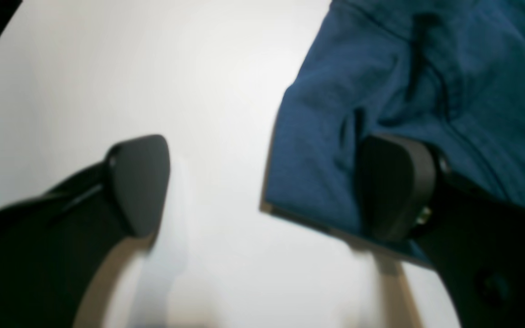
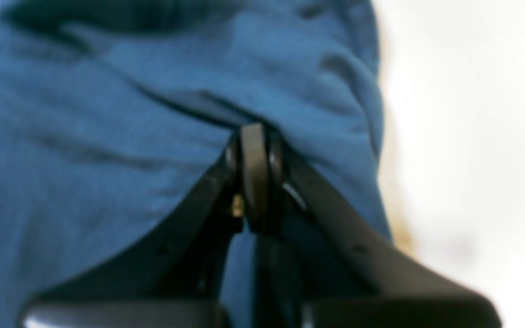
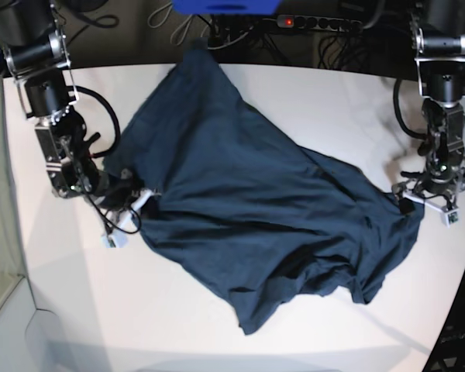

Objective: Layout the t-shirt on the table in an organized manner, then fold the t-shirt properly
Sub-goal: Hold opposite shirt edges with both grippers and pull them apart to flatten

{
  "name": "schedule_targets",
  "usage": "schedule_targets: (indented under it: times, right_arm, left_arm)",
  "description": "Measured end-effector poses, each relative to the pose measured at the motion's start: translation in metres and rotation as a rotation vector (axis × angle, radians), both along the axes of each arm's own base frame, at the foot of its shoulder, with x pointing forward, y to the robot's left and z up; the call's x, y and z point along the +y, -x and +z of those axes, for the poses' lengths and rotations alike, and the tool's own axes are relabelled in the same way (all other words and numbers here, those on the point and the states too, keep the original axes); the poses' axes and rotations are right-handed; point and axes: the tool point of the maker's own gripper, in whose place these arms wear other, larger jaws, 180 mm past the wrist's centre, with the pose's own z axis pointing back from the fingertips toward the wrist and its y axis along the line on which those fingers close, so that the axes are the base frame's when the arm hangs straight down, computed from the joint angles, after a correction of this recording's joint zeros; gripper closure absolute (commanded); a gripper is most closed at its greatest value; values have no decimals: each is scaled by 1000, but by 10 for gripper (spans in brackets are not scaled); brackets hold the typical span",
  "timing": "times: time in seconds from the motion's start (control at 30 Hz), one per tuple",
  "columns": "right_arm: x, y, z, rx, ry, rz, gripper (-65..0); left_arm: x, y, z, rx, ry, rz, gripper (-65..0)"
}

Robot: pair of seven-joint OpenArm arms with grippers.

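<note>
the t-shirt (image 3: pixel 248 225) lies crumpled and slantwise across the middle of the tabletop (image 3: pixel 325 101), one end reaching toward the far edge, the bulk bunched into soft ridges toward the near side. it is not yet laid out.

the right gripper (image 2: pixel 254 136) has its jaws pressed together, and in its wrist view blue cloth puckers right at the tips, so it looks clamped on a pinch of the t-shirt at that side's edge. the left gripper (image 1: pixel 262 187) stands with its jaws wide apart: one finger sits over bare tabletop, the other over the shirt, and the cloth's straight hemmed edge runs between them. nothing is gripped there.

judging by the folds, the fabric is light, limp and thin. it will sag and drape from any pinch, drag across the surface rather than slide as a sheet, and bunch when pushed. best holds are probably hems, shoulder seams or corners, where doubled cloth gives the jaws more to bite; a single layer mid-panel would likely just tent up. for the left jaws, the hem lying between them looks a fair target.

the tabletop is white, smooth and curved at its edge, with plenty of bare room around the shirt. beyond the far edge are dark cables and a power strip (image 3: pixel 318 23).
</note>
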Motion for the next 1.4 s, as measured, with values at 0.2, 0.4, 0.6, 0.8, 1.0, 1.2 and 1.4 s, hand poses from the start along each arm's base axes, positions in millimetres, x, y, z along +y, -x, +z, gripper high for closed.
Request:
schedule_targets:
  times: [0.2,0.4,0.6,0.8,1.0,1.2,1.4]
  right_arm:
    - [-64,-37,14,-73,77,-124,0]
    - [-85,-62,93,-263,76,-148,0]
    - [-76,-22,146,-339,66,-114,0]
    - [-46,48,116,-263,15,-90,0]
    - [-25,112,64,-102,-23,-88,0]
    - [-10,130,48,-47,-71,-103,0]
    - [-17,134,28,12,-71,-127,0]
  left_arm:
    - [-4,3,0,-11,-2,-10,-650]
    - [-22,11,8,-5,-6,-69,-650]
    - [-72,29,23,76,15,-206,-650]
    - [-64,19,69,6,36,-158,-650]
    - [-65,38,28,124,109,-110,-650]
    - [-54,34,18,143,118,-74,-638]
    - [-51,36,15,141,117,-64,-174]
